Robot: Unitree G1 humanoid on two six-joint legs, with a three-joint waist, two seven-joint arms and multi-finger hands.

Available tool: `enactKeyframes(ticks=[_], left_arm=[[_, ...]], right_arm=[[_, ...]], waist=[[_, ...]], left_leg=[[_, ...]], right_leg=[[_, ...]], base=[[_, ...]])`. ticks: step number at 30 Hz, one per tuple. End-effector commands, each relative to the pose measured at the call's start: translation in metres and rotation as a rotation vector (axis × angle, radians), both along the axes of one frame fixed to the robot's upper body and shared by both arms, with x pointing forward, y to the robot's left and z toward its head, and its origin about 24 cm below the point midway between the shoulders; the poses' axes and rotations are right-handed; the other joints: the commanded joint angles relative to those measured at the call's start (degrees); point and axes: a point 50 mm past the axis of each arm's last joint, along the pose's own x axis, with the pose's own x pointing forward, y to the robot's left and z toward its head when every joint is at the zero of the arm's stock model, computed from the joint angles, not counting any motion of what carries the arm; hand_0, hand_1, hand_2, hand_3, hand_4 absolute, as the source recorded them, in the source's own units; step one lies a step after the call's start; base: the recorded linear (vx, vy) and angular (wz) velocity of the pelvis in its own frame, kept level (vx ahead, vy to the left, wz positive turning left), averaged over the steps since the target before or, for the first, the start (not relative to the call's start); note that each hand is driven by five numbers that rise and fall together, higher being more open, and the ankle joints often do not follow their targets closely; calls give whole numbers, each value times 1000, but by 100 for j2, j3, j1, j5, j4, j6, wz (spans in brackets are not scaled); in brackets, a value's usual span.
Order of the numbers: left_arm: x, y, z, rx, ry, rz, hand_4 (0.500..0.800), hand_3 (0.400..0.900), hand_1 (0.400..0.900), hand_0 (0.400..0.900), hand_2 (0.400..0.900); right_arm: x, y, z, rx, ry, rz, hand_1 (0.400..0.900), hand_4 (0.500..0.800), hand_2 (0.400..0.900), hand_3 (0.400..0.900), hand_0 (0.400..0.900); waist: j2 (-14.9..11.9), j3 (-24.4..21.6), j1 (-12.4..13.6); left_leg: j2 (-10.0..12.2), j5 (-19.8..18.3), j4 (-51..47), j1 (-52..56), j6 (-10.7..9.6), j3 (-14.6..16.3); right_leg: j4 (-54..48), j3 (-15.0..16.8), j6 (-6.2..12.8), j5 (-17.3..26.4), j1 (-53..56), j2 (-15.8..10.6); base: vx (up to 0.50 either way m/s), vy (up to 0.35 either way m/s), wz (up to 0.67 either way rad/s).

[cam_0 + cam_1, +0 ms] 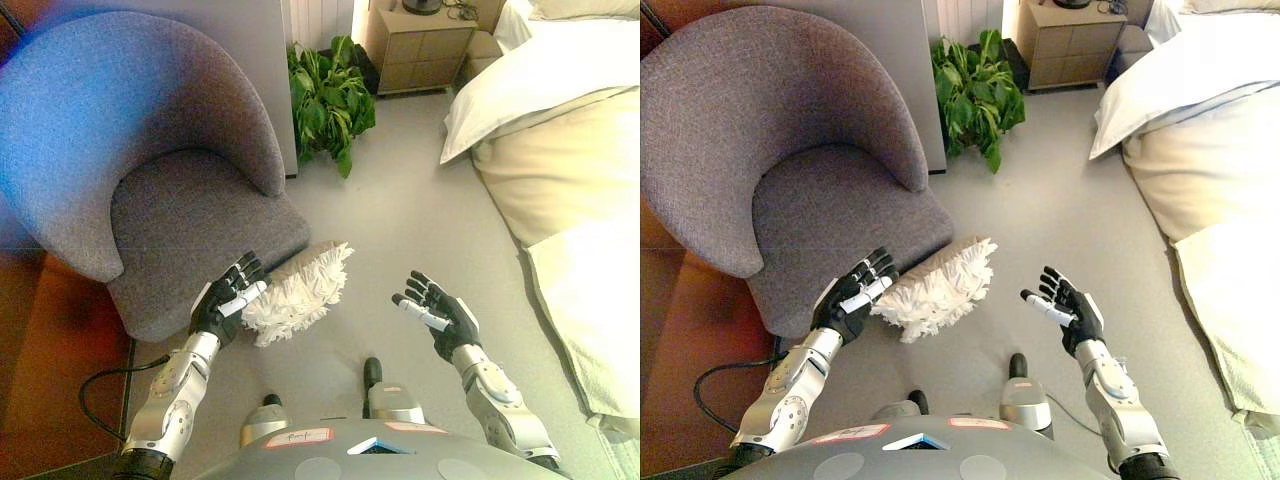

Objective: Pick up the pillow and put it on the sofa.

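A white shaggy pillow lies on the floor, leaning against the front edge of a grey round-backed armchair. My left hand is open with straight fingers, right beside the pillow's left end and touching or nearly touching it. My right hand is open and empty, palm turned inward, a hand's width to the right of the pillow above the floor. The pillow also shows in the right eye view.
A green potted plant stands behind the armchair by the wall. A bed with white and cream bedding fills the right side. A wooden nightstand stands at the back. Grey floor lies between chair and bed.
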Motion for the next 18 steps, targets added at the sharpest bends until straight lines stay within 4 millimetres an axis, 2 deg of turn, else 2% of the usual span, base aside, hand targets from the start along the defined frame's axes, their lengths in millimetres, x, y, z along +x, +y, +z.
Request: enactKeyframes(ticks=[1,18], left_arm=[[26,6,41,2,-223,-37,800,900,900,900,900],[26,6,43,29,-226,-45,800,900,900,900,900]], right_arm=[[29,0,42,-26,-250,36,900,800,900,900,900],[28,0,42,-50,-241,63,900,800,900,900,900]], waist=[[-168,-93,61],[-151,-142,76]], left_leg=[[-254,-54,209,-197,431,422],[-226,0,226,-210,390,422]], right_leg=[[66,-149,154,-273,221,100],[23,-161,90,-318,313,164]], base=[[0,0,0],[2,-1,0]])
